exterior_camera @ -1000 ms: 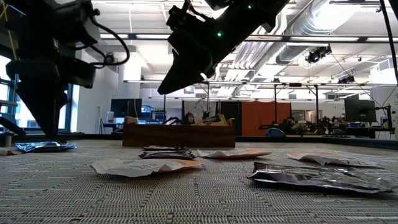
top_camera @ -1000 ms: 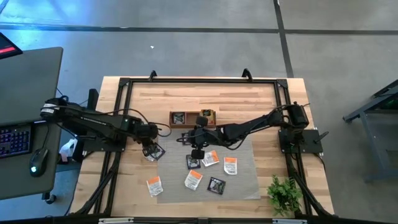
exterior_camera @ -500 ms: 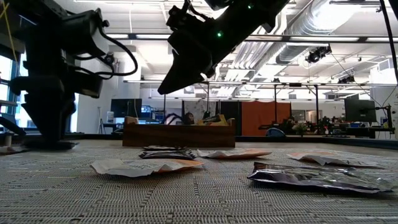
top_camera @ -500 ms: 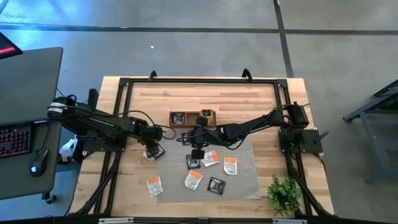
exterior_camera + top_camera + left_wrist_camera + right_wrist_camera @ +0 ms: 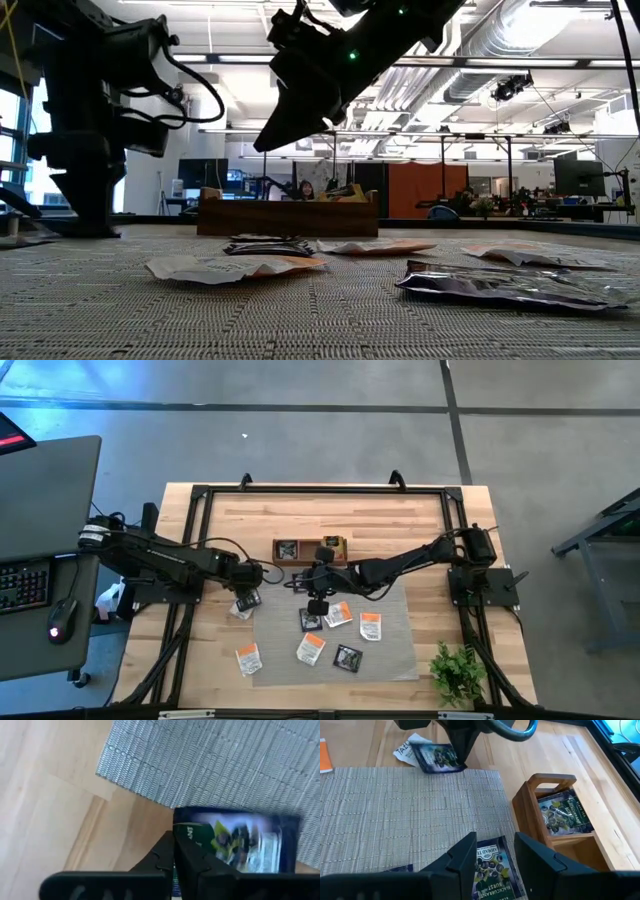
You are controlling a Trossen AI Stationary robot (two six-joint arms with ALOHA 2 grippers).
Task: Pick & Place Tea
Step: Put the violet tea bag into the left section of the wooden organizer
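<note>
2 left fingers point(image 5: 172, 862) pinch black sachet point(image 5: 240, 845).

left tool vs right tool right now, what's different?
The left tool is shut on the black tea sachet at the mat's corner; the right tool stands open, empty. The left is low at the table; the right hangs above another black sachet beside the wooden box. Both are dark, two-fingered.
</note>
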